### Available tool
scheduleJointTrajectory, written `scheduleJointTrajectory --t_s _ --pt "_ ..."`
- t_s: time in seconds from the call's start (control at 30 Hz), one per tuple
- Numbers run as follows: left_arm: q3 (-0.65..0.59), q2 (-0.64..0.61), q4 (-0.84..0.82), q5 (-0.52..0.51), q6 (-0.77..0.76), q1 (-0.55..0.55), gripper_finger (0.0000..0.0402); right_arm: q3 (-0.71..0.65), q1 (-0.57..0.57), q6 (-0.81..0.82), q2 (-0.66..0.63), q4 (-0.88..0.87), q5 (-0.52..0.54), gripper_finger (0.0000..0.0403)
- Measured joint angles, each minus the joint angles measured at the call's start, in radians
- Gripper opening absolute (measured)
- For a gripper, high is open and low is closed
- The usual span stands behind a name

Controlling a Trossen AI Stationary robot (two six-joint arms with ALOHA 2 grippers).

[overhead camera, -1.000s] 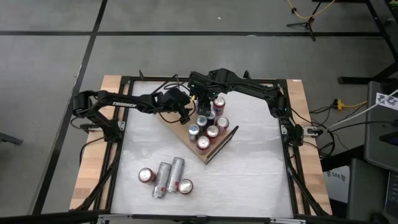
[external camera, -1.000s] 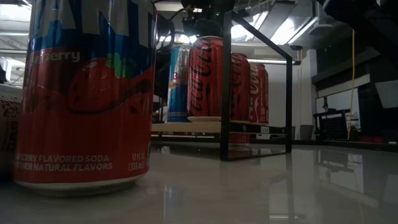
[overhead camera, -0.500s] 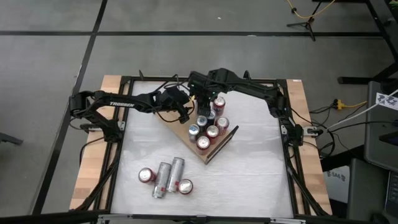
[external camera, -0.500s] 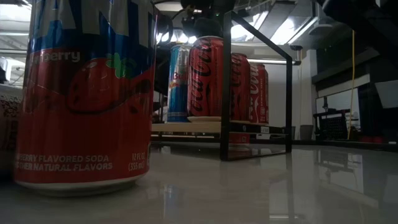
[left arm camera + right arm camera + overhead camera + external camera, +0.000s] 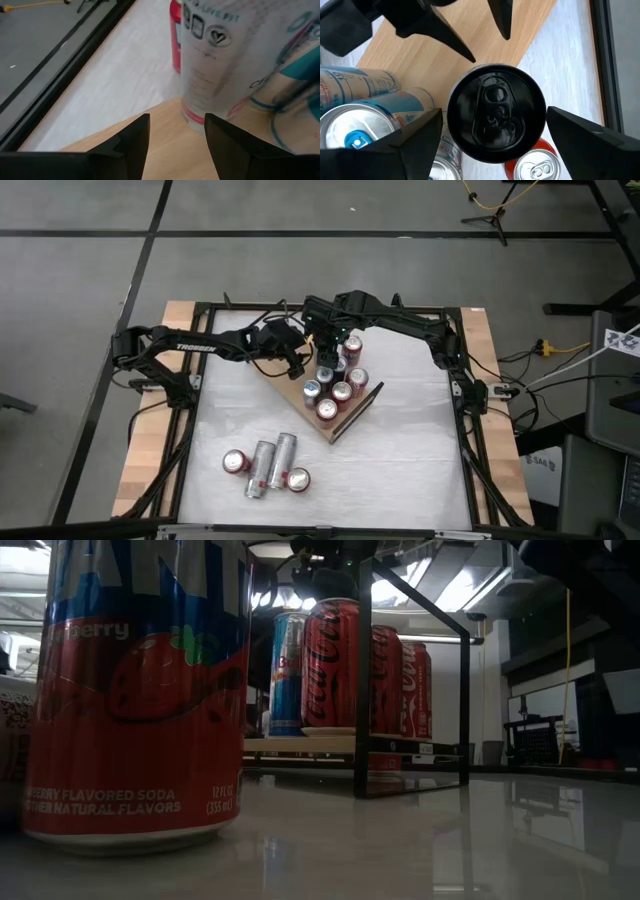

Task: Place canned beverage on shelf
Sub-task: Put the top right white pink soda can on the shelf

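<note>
Several cans (image 5: 335, 380) already stand upright on the shelf (image 5: 300, 402), clustered near the centre of the high view, so the task appears well advanced but not finished: four more cans (image 5: 265, 465) remain on the white tabletop (image 5: 420, 460) in the lower left of that frame, two of them lying on their sides and two showing their tops. The right gripper (image 5: 487, 122) sits directly over a black-topped can (image 5: 494, 112) that stands at the edge of the wooden board; its fingers are spread wide on either side of the can with a visible gap, so this can reads as set down and released. The left gripper (image 5: 172, 137) hovers low over bare board beside a white-labelled can (image 5: 240, 55), fingers partly open. The high view alone shows the count of cans left on the table and both arms meeting at the upper end of the shelf. The right wrist view alone shows the clearance between fingers and can, plus two silver-topped cans (image 5: 355, 132) adjacent to it and the other arm's fingers across the board. The low view alone gives labels: a strawberry soda can (image 5: 140, 690) close to the lens, and a slim blue can (image 5: 287, 675) and red cola cans (image 5: 335, 665) behind the black wire rail (image 5: 363, 670).
</note>
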Motion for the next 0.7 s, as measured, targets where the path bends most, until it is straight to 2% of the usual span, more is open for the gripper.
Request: scheduleJointTrajectory --t_s 0.33,0.7 --pt "0.0 0.0 0.091 -0.003 0.0 -0.014 0.0181 0.0 0.0 0.0 0.0 0.0 0.0 0.0347" --pt "0.0 0.0 0.099 -0.086 0.001 -0.011 0.0181 0.0 0.0 0.0 -0.002 -0.027 0.001 0.0347"
